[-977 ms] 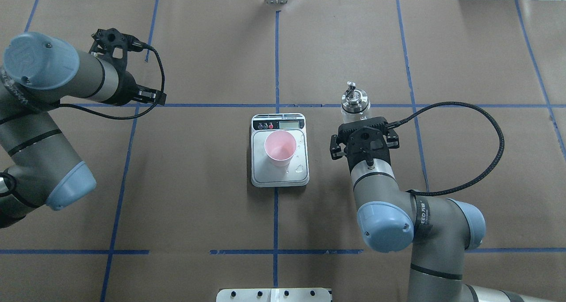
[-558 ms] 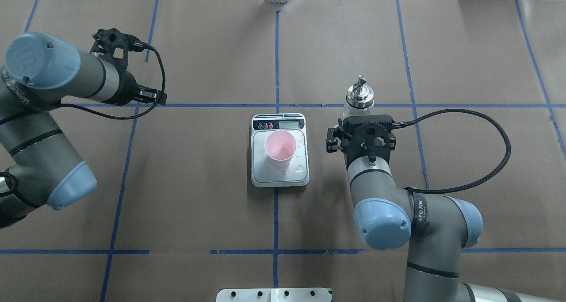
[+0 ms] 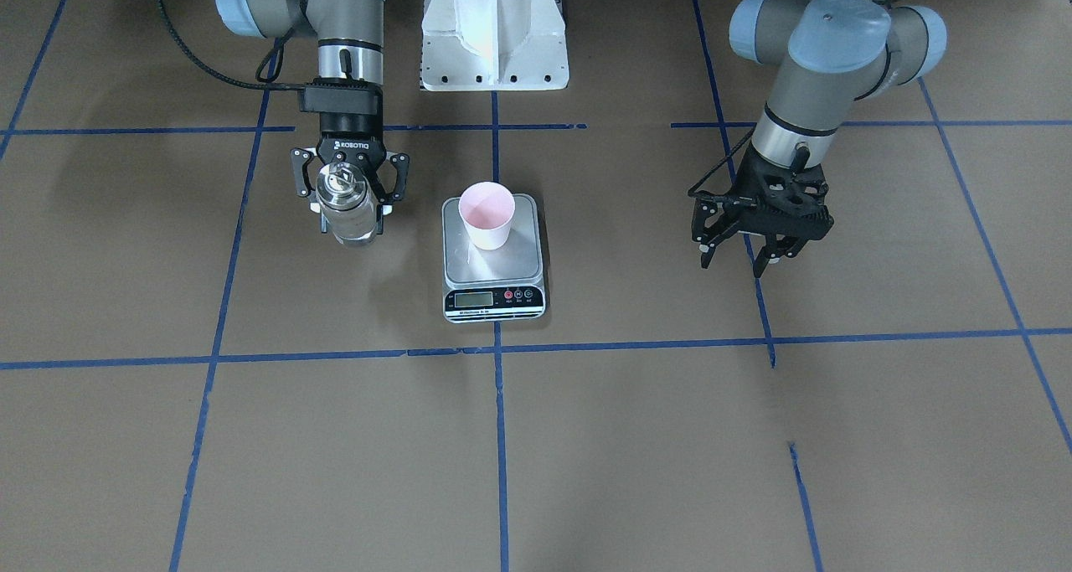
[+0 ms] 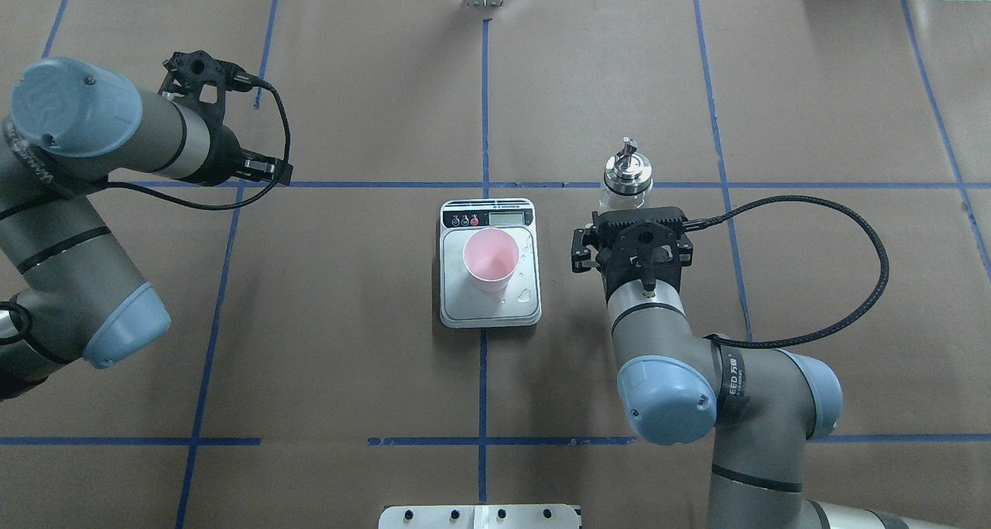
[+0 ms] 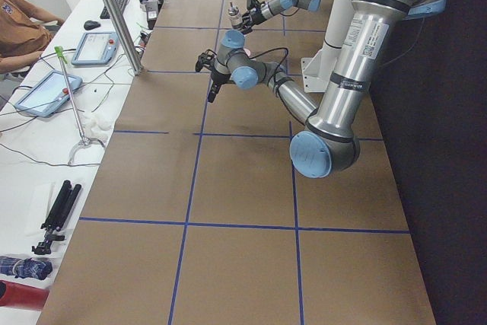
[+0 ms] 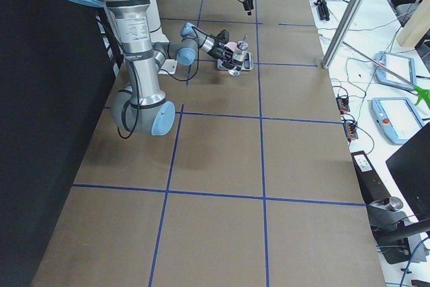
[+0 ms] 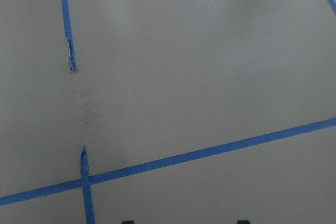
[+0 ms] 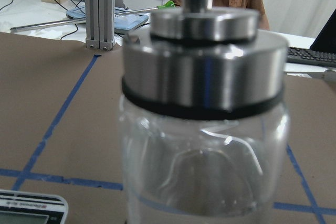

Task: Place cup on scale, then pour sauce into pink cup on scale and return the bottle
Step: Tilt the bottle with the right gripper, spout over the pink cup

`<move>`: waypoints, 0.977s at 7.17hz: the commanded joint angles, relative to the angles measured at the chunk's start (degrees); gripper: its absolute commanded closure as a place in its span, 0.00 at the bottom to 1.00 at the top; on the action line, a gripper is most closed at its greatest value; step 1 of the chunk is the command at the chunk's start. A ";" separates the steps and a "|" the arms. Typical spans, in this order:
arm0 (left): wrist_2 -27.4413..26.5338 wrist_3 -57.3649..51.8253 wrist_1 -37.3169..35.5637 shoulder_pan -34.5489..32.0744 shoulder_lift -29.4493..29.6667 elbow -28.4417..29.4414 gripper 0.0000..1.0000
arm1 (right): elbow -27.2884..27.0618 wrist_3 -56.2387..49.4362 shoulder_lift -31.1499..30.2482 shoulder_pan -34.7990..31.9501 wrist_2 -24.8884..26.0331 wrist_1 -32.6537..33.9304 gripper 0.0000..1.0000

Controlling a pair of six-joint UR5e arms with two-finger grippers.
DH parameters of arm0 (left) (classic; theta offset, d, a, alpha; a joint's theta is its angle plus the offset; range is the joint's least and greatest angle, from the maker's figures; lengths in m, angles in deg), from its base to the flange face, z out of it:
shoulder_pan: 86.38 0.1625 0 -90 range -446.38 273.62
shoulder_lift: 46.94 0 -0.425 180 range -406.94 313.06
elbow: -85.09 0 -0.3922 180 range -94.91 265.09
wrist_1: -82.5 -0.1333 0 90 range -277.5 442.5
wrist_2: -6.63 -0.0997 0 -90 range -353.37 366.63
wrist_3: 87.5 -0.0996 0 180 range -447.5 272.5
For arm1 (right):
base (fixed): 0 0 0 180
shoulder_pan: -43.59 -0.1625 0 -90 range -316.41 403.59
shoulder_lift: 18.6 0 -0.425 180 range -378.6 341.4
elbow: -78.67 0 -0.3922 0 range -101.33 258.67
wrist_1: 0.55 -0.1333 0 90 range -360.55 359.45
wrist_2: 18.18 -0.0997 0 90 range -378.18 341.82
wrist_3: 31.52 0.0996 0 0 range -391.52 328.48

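Gripping the bottle [image 4: 627, 176] over blue-taped paper [image 3: 636, 438] is the right end effector [image 3: 352, 213]; left end effector [image 3: 731, 264] seemingly open.

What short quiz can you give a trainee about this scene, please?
1. True or false: the cup stands on the table beside the scale.
2. Which hand is closed around the bottle? A: the left hand. B: the right hand. C: neither.
3. Fill the gap: the fingers of the left hand are ____ and hold nothing.

Key:
1. False. The cup stands upright on the scale.
2. B.
3. Open.
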 commanded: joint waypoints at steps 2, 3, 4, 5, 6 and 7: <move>0.00 0.22 -0.02 0.00 0.06 0.02 0.28 | 0.16 -7.74 3.43 1.08 3.67 17.87 1.00; 0.00 0.13 -0.02 0.00 0.06 0.10 0.28 | -0.10 -11.14 4.93 1.08 4.38 25.43 1.00; 0.00 0.22 -0.02 0.00 0.06 0.10 0.28 | -0.27 -14.13 6.08 1.25 5.34 29.24 1.00; 0.00 0.31 0.06 0.00 0.15 0.45 0.28 | -0.19 -15.55 6.18 2.30 6.22 32.41 1.00; 0.00 0.22 -0.02 0.00 0.15 0.63 0.28 | -0.19 -18.61 7.57 2.31 7.19 36.27 1.00; 0.00 0.31 -0.02 0.00 0.15 0.63 0.28 | -0.19 -21.17 8.89 2.92 8.24 39.10 1.00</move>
